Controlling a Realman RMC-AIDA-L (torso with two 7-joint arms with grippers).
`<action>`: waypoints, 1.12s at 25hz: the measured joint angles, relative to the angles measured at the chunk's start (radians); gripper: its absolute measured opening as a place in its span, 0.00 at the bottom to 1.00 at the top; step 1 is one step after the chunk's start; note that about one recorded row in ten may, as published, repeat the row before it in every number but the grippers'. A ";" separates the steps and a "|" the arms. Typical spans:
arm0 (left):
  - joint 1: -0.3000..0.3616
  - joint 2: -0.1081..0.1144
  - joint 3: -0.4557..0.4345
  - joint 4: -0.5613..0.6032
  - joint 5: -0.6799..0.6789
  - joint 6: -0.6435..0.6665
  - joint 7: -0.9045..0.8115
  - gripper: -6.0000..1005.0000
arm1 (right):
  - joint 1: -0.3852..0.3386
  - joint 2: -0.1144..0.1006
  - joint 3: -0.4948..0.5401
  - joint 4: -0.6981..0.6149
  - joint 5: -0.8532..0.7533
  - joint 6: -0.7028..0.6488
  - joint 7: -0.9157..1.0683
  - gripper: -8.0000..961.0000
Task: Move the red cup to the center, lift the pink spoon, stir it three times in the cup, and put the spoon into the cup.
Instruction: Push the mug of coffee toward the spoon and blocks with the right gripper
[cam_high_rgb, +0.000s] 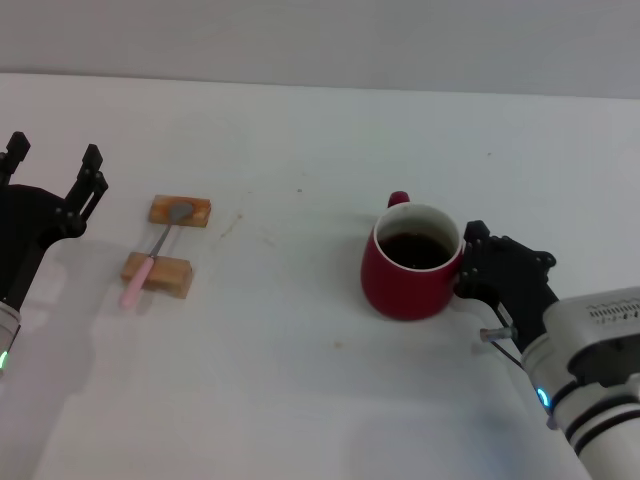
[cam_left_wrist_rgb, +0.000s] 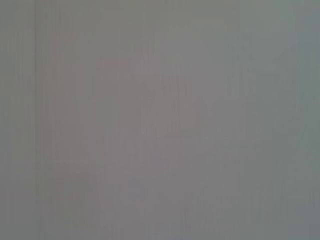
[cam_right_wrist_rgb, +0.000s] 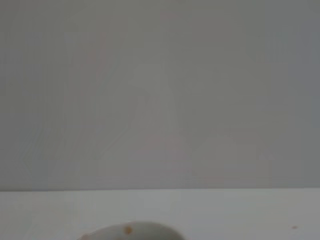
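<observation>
We are working on a plain white table (cam_high_rgb: 300, 380) against a pale wall. The red cup (cam_high_rgb: 412, 263) stands upright a little right of the middle, handle turned away from us. Our right gripper (cam_high_rgb: 468, 268) is pressed up against the cup's right side, touching its wall near the rim; its fingers are not clamped on the rim but merely beside it. The right wrist view shows only the cup's pale rim (cam_right_wrist_rgb: 131, 231) at its edge. So we judge the first step to be in hand: bringing the cup to the center.

The pink spoon (cam_high_rgb: 155, 253) lies untouched well to the left, bridging two wooden blocks (cam_high_rgb: 180, 211), its metal bowl on the far one and its pink handle over the near one (cam_high_rgb: 157, 275). Our left gripper (cam_high_rgb: 55, 180) hovers just left of the blocks with its fingers spread wide and holding nothing.

Next we would need the cup settled, then the left gripper lowered over the raised spoon handle.

By our count: one cup, one spoon, two blocks, two grippers.
</observation>
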 joint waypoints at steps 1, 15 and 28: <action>0.000 0.000 0.000 0.000 0.000 0.000 0.000 0.75 | 0.006 0.000 0.003 0.000 0.000 0.009 0.000 0.01; -0.001 0.000 0.000 0.000 0.000 0.001 0.000 0.75 | 0.057 0.000 0.019 0.022 -0.003 0.062 0.000 0.01; -0.002 0.000 0.000 0.000 0.000 0.001 0.000 0.75 | 0.084 0.001 0.040 0.040 -0.041 0.104 0.001 0.01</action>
